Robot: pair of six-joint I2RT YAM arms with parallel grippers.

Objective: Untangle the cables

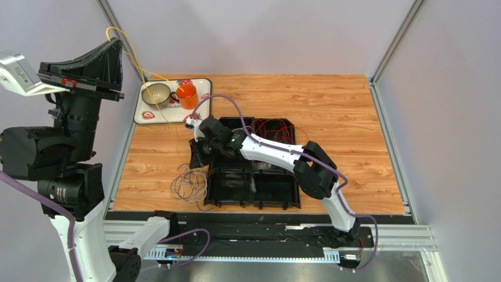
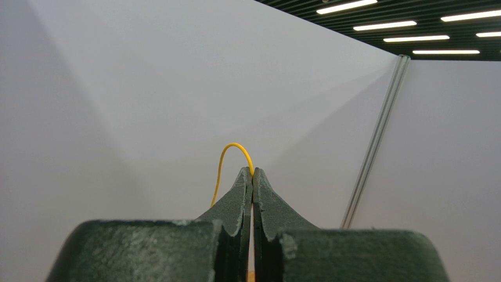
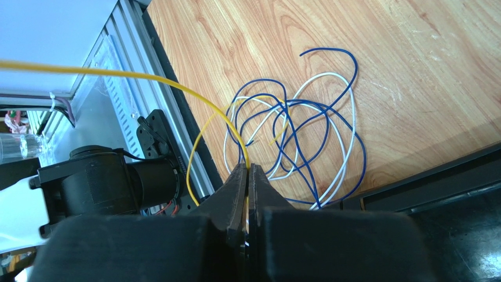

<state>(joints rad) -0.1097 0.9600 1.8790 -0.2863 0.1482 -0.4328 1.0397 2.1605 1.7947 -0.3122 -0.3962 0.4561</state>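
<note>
A yellow cable runs slack from my raised left gripper at the far left down to my right gripper by the black tray's left edge. My left gripper is shut on the yellow cable, which loops over its tips. My right gripper is shut on the same yellow cable, low over the table. A tangle of blue cable and white cable lies on the wood just beyond it, and also shows from above. Red cables lie in the tray.
A black compartment tray sits mid-table under the right arm. A strawberry-print tray at the back left holds a beige cup and an orange cup. A metal rail runs along the near edge. The left arm's base motor is near the tangle.
</note>
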